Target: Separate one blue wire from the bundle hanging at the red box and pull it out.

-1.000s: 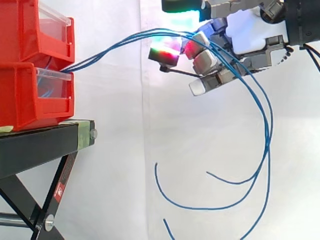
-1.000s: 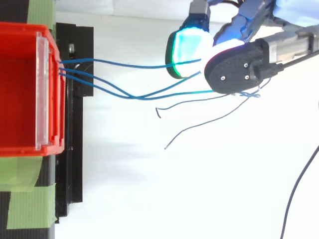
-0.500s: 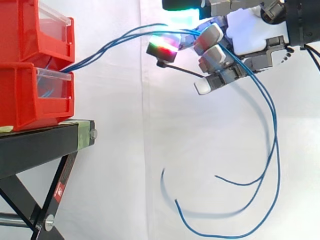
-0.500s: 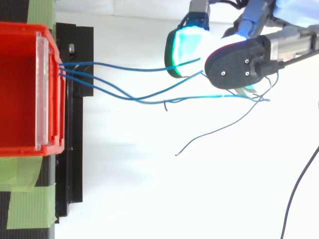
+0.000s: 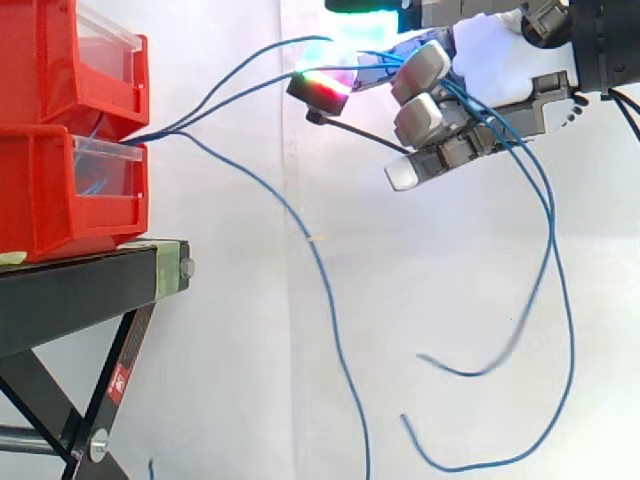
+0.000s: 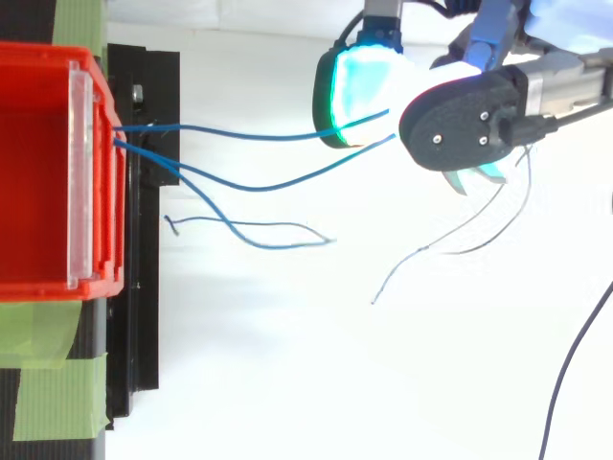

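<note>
Red bins (image 5: pixel 70 190) stand on a black stand (image 5: pixel 80 290) at left. From their front, a loose blue wire (image 6: pixel 268 246) droops free below the stand's top. The two blue wires (image 6: pixel 239 135) rise rightward to the hand (image 5: pixel 490 70), whose curled fingers (image 5: pixel 420 120) clasp them, tails dangling beneath.
</note>
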